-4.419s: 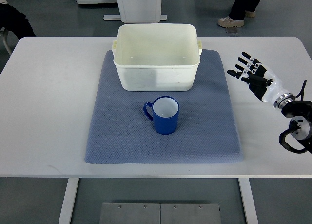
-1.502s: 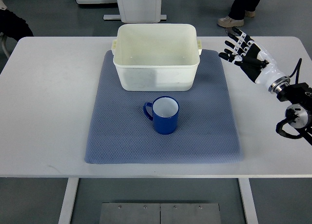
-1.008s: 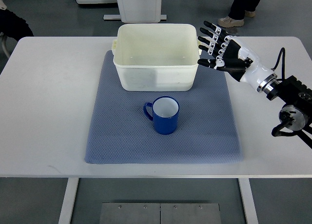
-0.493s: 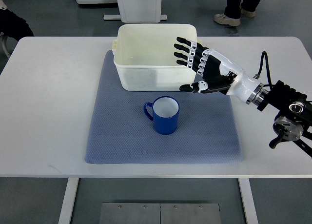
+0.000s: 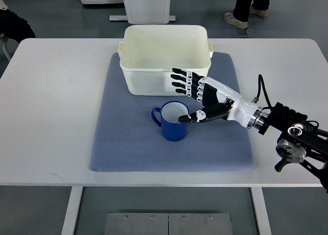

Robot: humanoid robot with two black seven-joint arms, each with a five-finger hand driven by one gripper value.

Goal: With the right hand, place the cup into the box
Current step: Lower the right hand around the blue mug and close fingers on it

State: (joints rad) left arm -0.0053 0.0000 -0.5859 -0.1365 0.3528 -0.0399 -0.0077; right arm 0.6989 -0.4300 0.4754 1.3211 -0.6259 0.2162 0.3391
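Right hand (image 5: 201,101) has swung in from the table's right side to the blue cup (image 5: 173,121) on the mat (image 5: 123,143), fingers spread, nothing gripped yet, box (image 5: 165,61) just behind.

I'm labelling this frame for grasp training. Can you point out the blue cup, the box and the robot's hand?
blue cup (image 5: 171,131): top view, on its outer front wall.
box (image 5: 148,81): top view, on its near wall.
right hand (image 5: 212,98): top view, on the back of the palm.

surface: white table (image 5: 51,107) | directly on it: blue-grey mat (image 5: 123,143), centred
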